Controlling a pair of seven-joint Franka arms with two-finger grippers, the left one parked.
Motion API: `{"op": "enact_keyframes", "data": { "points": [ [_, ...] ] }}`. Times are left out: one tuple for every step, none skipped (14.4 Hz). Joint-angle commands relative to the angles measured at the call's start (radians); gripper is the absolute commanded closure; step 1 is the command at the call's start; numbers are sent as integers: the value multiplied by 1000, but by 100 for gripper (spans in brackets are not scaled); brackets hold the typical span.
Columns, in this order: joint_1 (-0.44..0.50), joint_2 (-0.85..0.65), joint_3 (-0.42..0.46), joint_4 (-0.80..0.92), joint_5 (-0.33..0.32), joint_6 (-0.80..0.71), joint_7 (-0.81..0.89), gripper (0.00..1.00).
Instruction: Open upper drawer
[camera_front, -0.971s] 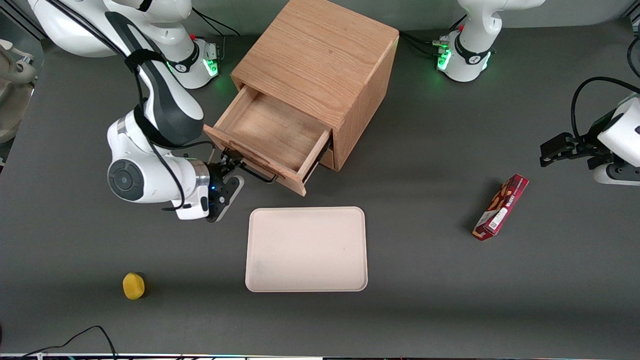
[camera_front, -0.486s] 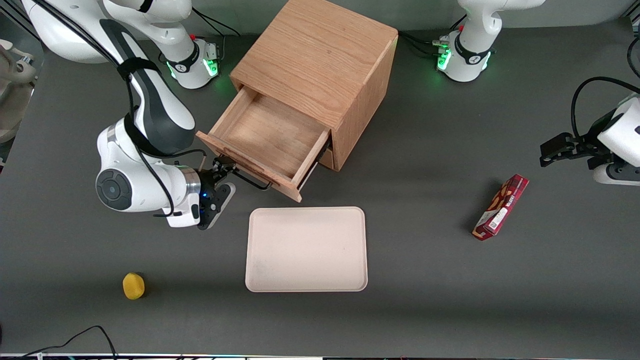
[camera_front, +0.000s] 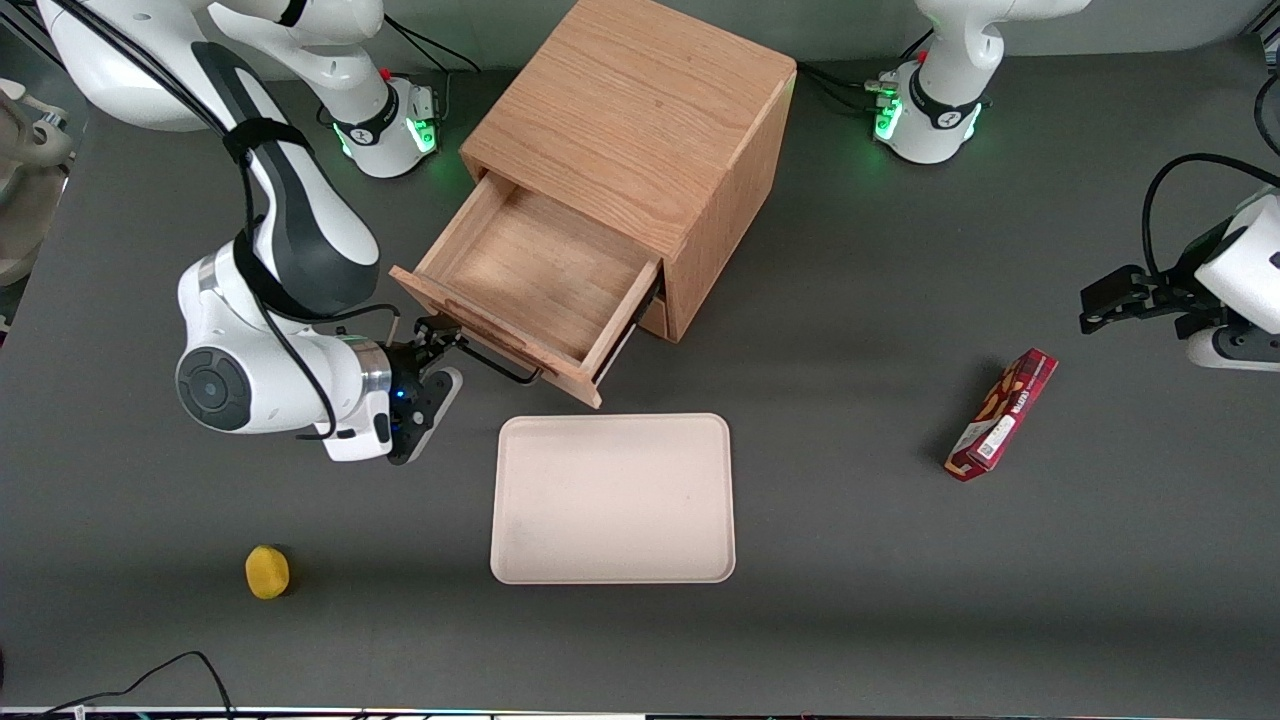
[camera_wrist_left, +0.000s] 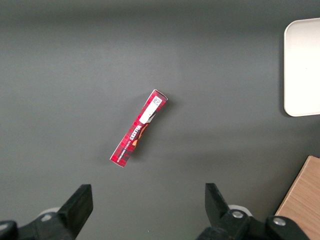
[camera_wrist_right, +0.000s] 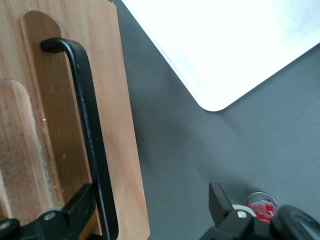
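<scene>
Upper drawer of light oak box cabinet seen pulled well out, shallow wooden tray exposed, oak front turned toward working arm's end of dark grey counter; black metal bar handle seen between spread fingers of black two-finger end effector; end effector open, one finger beside bar, not clamped; pale rectangular tray located nearer front camera than drawer; red snack box toward parked arm's end; small yellow round object near counter's front edge.
</scene>
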Motion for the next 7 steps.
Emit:
{"op": "enact_keyframes", "data": {
  "points": [
    [7, 18, -21, 43, -21, -26, -52, 0],
    [7, 18, -29, 48, -21, -28, -63, 0],
    [9, 18, -33, 51, -21, -41, -63, 0],
    [10, 18, -33, 57, -21, -49, -63, 0],
    [10, 18, -33, 77, -20, -64, -53, 0],
    [13, 16, -32, 99, -20, -90, -49, 0],
    [12, 16, -32, 129, -18, -122, -45, 0]
  ]
}}
